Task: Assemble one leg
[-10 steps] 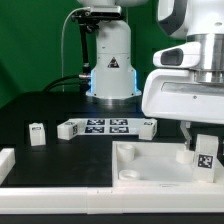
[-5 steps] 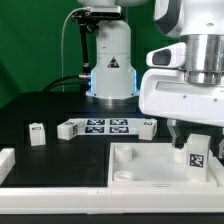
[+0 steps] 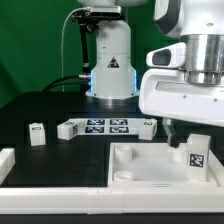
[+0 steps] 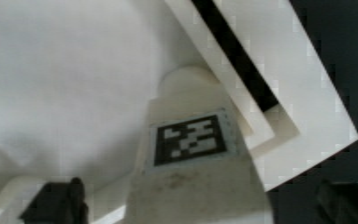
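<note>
My gripper (image 3: 188, 140) is at the exterior view's right, open above the leg (image 3: 196, 155), a small white block with a black-and-white tag. The leg is upright over the right part of the large flat white square board (image 3: 140, 170). In the wrist view the leg (image 4: 197, 140) fills the middle between my dark fingers (image 4: 59, 203), with the board's raised edge behind it. My gripper (image 4: 194, 208) is open above the leg's upper end. Whether the leg's foot touches the board is hidden.
Another white leg (image 3: 37, 133) stands on the black table at the left. The marker board (image 3: 100, 126) lies in the middle, with a small white block (image 3: 148, 124) at its right end. A white part (image 3: 6, 160) lies at the left edge. The robot base (image 3: 110, 70) stands behind.
My gripper and the leg have shifted slightly to the exterior view's left over the board. The large white board has also shifted slightly left. Other parts have not moved.
</note>
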`<state>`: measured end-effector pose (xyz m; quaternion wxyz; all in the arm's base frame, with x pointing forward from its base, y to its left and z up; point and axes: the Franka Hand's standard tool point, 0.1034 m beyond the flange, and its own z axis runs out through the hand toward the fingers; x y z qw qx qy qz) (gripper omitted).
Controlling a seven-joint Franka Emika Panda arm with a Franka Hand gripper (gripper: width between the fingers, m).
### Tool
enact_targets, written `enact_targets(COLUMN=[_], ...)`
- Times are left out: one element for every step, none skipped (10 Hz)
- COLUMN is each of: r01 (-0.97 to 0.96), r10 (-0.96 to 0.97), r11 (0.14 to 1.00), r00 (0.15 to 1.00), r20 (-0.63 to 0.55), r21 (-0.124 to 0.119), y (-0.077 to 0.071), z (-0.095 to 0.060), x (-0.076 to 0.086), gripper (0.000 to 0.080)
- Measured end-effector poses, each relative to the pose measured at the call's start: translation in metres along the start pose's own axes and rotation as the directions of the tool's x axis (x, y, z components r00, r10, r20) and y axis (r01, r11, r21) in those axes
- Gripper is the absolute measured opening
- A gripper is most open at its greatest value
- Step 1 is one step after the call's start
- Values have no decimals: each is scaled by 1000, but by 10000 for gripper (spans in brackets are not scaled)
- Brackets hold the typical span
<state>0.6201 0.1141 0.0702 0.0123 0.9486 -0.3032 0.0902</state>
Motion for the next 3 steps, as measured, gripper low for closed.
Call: enact_targets(r01=[0, 0, 0], r10=[0, 0, 0], r11=[1000, 1000, 1000], r00=[1000, 1000, 1000], r20=[0, 0, 0], r21=[0, 0, 0], y=[0, 0, 0], z=[0, 0, 0], x=[0, 0, 0], gripper=[649, 649, 649])
